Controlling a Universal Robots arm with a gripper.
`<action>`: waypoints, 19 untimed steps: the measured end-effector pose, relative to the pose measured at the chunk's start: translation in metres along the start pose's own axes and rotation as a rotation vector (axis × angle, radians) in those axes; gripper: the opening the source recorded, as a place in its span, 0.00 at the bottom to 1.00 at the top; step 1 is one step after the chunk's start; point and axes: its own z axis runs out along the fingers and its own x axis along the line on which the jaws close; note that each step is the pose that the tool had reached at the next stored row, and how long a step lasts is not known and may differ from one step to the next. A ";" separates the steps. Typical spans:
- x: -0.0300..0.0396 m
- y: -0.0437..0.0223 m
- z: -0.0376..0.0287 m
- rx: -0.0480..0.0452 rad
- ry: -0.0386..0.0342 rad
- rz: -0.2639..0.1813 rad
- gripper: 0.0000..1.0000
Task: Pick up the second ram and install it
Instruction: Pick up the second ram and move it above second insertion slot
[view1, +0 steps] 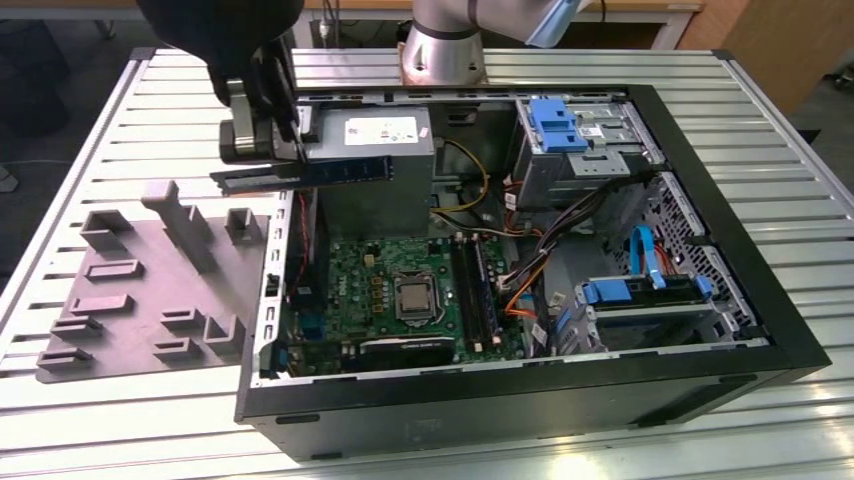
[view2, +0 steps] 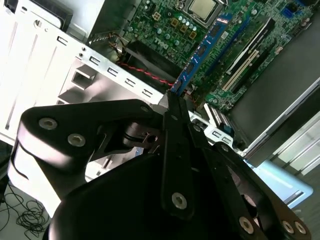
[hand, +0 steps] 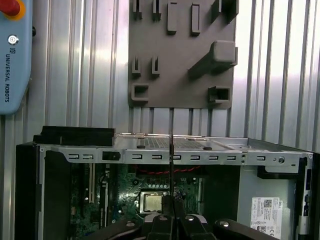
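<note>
- Open case lies on slatted table.
- Green motherboard inside case, CPU socket mid-board.
- Grey fixture plate just beside case, at the exterior view's left.

Ext. view high; both wrist views over motherboard

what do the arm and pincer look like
The arm is a silver-grey tube with a light blue joint cap. The pincer is matte black: a rounded body, flat linkage bars joined by silver pins, and narrow fingers.
</note>
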 end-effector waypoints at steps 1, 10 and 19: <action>0.0001 -0.0013 0.0001 -0.0001 -0.0001 0.000 0.12; 0.0006 -0.0161 0.0010 -0.0026 -0.0001 0.000 0.12; 0.0014 -0.0301 0.0038 -0.0065 -0.0002 0.001 0.12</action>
